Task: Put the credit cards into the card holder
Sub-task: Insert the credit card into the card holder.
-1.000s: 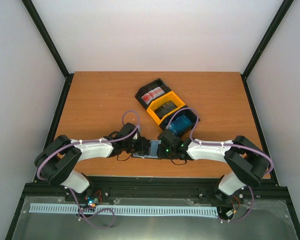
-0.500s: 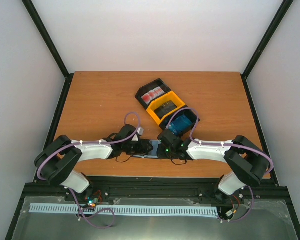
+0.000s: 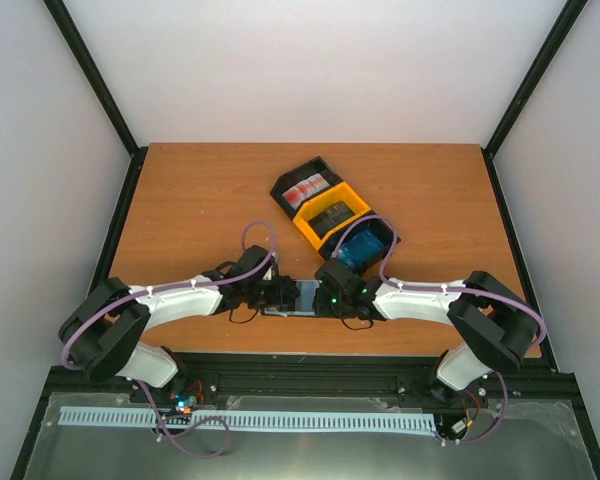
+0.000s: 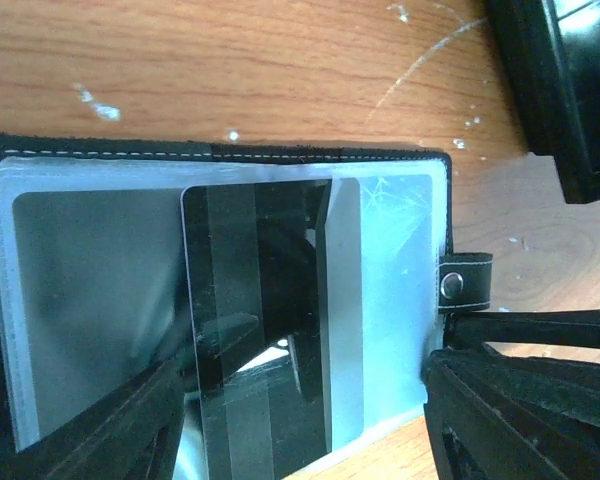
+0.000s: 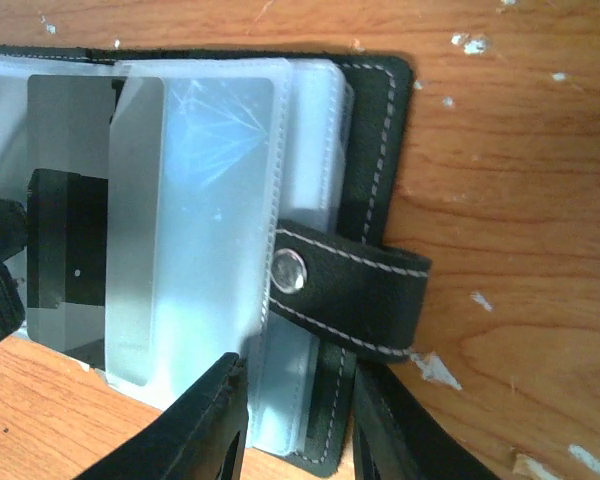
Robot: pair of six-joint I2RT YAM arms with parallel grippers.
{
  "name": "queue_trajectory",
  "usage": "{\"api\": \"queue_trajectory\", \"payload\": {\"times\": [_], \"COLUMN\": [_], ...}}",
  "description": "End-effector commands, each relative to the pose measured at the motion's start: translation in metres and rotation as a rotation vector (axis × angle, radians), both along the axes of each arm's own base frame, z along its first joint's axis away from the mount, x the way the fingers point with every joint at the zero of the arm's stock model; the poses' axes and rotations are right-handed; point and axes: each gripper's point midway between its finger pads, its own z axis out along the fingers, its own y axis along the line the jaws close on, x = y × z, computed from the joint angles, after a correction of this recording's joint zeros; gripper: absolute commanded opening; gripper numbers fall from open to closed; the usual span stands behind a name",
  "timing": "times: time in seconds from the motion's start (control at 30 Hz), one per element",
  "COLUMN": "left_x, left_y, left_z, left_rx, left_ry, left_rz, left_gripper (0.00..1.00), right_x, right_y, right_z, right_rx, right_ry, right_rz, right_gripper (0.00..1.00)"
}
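Since a second ago your left arm has swung its elbow out toward the left side, and the left gripper (image 4: 300,372) has let its jaws spread. The right arm and the wallet between the two arms have not shifted.

The small flat black folding card holder (image 5: 380,120) lies open on the brown wooden table (image 3: 200,200), close to the near edge, with its clear grey-blue plastic pockets facing up. A dark, glossy rectangular credit card (image 4: 260,300) lies on those pockets. One long edge is tucked under a clear pocket leaf (image 5: 195,220), but you cannot tell whether the card is fully seated.

Your left fingers stand wide on either side of the card and hold nothing. The right gripper (image 5: 295,400) straddles the holder's right edge just below the short black clasp tab (image 5: 350,285), and it looks pinched onto the cover and sleeves to pin the holder open.

You appear to be at the release that ends one insertion. The joined black-yellow-black plastic bins (image 3: 330,215) sit just beyond the right gripper. They hold more cards, including bright blue credit cards (image 3: 362,245) in the nearest bin.

Next, lift the left gripper straight off without dragging the card back out. If an edge is sticking out, nudge it home, then reach for another card. Keep the right grip steady.
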Motion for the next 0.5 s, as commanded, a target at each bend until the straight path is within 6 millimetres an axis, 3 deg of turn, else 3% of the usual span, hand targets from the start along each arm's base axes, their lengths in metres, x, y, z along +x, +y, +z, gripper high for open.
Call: {"api": "queue_trajectory", "payload": {"times": [0.0,0.3,0.47], "left_x": [-0.014,-0.006,-0.01], "left_y": [0.034,0.024,0.011], "left_z": [-0.02,-0.027,-0.024], "left_rx": [0.166,0.164,0.094], "left_ry": [0.075,0.061,0.051], "left_rz": [0.062,0.028,-0.036], "left_gripper": [0.68,0.48,0.44], "right_x": [-0.012,-0.013,-0.013], "right_y": [-0.011,-0.011,-0.01], "right_z": [-0.02,-0.021,-0.022], "right_rx": [-0.061,-0.062,-0.06], "right_ry": [0.051,0.055,0.056], "right_rz": [0.008,0.008,0.01], "right_gripper": [0.31,0.31,0.31]}}
